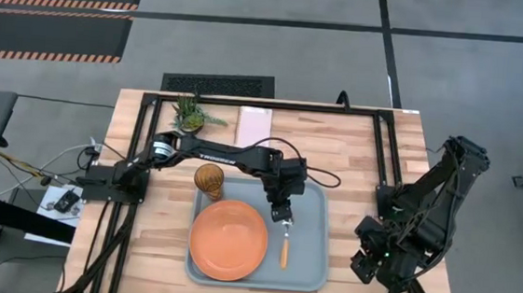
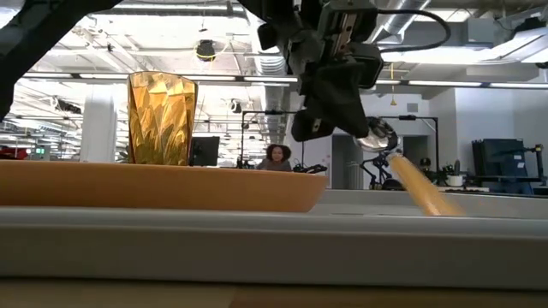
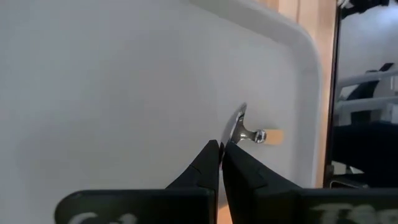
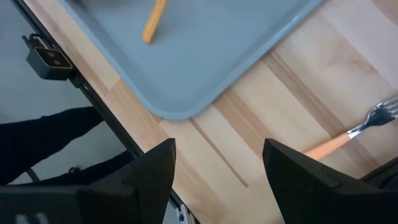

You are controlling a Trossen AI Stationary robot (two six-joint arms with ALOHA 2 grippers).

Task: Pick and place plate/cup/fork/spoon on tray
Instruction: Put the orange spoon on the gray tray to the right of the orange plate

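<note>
The pale blue-grey tray (image 1: 308, 272) lies on the wooden table. The orange plate (image 1: 228, 240) lies flat on the tray's left half. The amber cup (image 1: 208, 180) stands upright at the tray's far left corner, and shows behind the plate in the low view (image 2: 161, 118). My left gripper (image 1: 281, 215) is over the tray's right half, shut on the spoon (image 1: 283, 247). The fork (image 4: 357, 132) lies on the table beyond the tray's corner, seen only in the right wrist view. My right gripper (image 4: 217, 162) is open and empty at the table's right side. My left gripper pinches the spoon's silver bowl (image 3: 239, 123) between its two fingertips, edge-on. The fingers come from above, slanting down. The bowl end (image 2: 378, 137) is raised, and the orange handle (image 2: 424, 190) slopes down from it toward the tray floor, its free end hidden behind the tray's rim.
A small green potted plant (image 1: 189, 113) and a pale pink card (image 1: 254, 124) sit at the table's far edge. A black frame (image 1: 387, 156) runs along the table's sides. A person (image 2: 277, 157) shows far off in the room behind.
</note>
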